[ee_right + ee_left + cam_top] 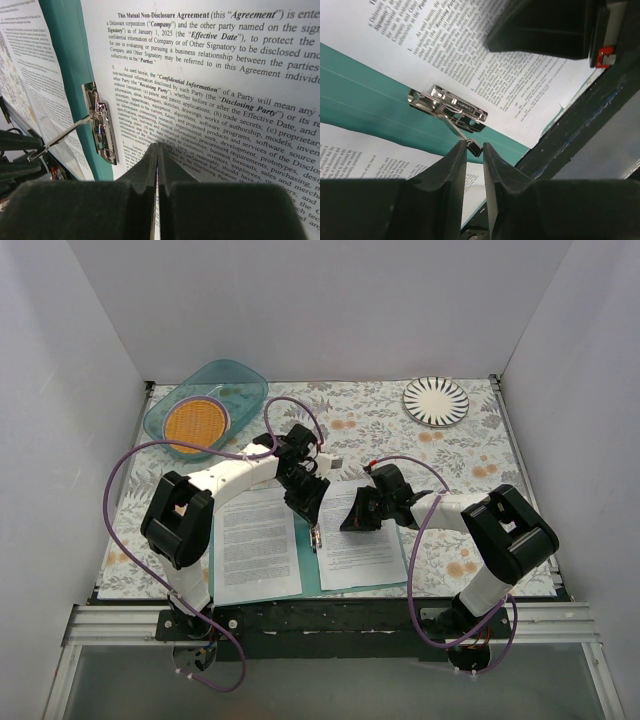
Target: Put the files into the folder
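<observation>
The folder lies open at the middle of the bench's near edge, its teal spine bare. One of the files lies on its left half and a second sheet on its right half. Neither sheet is under the metal clip on the spine.

The right gripper is closed, its fingers pressed together, with the tips resting on the right sheet just beside the clip. This is probably to pin the paper so it cannot slide.

The left gripper reaches the clip from the other side. Its fingers stand a narrow gap apart with the tip of the clip's wire lever between them. I cannot tell whether they pinch it. The lever slants up from the clip, which suggests the clamp is being worked so a sheet can go under it.

The right sheet reads "This Mutual Non-Disclosure Agreement (this 'Agreement')". Below that come "Delaware corporation ('Company')", "January 1, 2025 (the 'Effective Date')", "Confidential Information", "Receiving Party" and "Disclosing Party". No brand shows.

A translucent bowl sits at the far left corner and a striped plate at the far right, both well apart from the work.
</observation>
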You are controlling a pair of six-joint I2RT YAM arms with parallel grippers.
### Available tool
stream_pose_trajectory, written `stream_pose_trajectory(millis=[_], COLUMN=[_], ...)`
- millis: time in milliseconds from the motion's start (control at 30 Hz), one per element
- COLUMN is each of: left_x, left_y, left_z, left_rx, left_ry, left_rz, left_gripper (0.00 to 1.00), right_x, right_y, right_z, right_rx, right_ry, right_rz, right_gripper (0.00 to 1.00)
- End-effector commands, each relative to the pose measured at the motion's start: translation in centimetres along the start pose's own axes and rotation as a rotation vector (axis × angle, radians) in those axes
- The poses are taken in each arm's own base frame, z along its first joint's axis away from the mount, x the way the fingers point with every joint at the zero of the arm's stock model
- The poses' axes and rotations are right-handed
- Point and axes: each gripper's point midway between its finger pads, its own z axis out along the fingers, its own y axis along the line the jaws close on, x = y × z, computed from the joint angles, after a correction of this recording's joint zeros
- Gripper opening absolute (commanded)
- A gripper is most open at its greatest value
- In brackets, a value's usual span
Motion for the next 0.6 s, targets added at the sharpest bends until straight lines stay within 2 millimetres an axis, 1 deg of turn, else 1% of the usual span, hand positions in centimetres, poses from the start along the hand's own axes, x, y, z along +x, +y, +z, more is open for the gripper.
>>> stream_pose_trajectory(millis=[0,133,233,300,400,467,500,533,567], left_x=[1.5,2.0,2.4,2.2,0.6,-0.7,-2.1,-3.0,-3.8], left_y=[-1.8,-2.3,-2.7,-2.6,-2.2,-1.8,-1.5,-0.3,0.6], left_z=[-0.5,-0.4,-0.4,-0.5,-1.3,-1.8,-2.3,-2.5,-2.3], left_rx=[0.105,0.137,0.165,0.153,0.101,0.059,0.032,-0.043,-0.083], left_ry=[0.042,0.062,0.077,0.072,0.007,-0.031,-0.071,-0.096,-0.114], left_rz=[0.009,-0.004,-0.008,-0.005,0.011,0.02,0.032,0.021,0.013], left_gripper=[0.2,0.22,0.27,0.3,0.35,0.36,0.36,0.36,0.36], right_x=[3.9,4.0,4.0,3.9,3.9,4.0,4.0,4.1,4.1], right_y=[-5.3,-5.4,-5.4,-5.4,-5.3,-5.4,-5.4,-5.5,-5.5], right_z=[0.0,-0.1,-0.1,-0.1,-0.1,-0.2,-0.2,-0.1,-0.1], right_rx=[0.19,0.193,0.193,0.192,0.193,0.194,0.194,0.194,0.194], right_ry=[0.105,0.106,0.104,0.102,0.103,0.105,0.105,0.107,0.107], right_rz=[0.04,0.043,0.044,0.044,0.042,0.044,0.044,0.045,0.043], right_gripper=[0.01,0.01,0.01,0.01,0.01,0.01,0.01,0.01,0.01])
